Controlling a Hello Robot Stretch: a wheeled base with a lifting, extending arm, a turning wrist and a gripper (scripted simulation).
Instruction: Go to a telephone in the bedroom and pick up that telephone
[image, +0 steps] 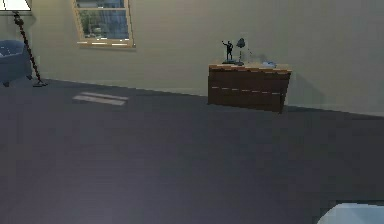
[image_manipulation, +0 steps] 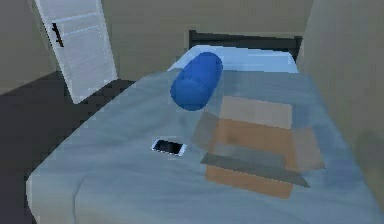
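We see bed (image_manipulation: 110, 150) with pale blue cover in arm side view, dark headboard (image_manipulation: 245, 42) at far end. Open cardboard box (image_manipulation: 255, 140) lies flat on cover, blue roll pillow (image_manipulation: 196, 80) at its far left corner. White door (image_manipulation: 80, 45) left of bed. In forward view: dresser (image: 248, 88) against wall, window (image: 103, 22), floor lamp (image: 28, 40), small dark figurine (image: 230, 52) on dresser. Phone (image_manipulation: 168, 148) lies flat on cover, just left of box, apart from pillow. Gripper's state we cannot tell.
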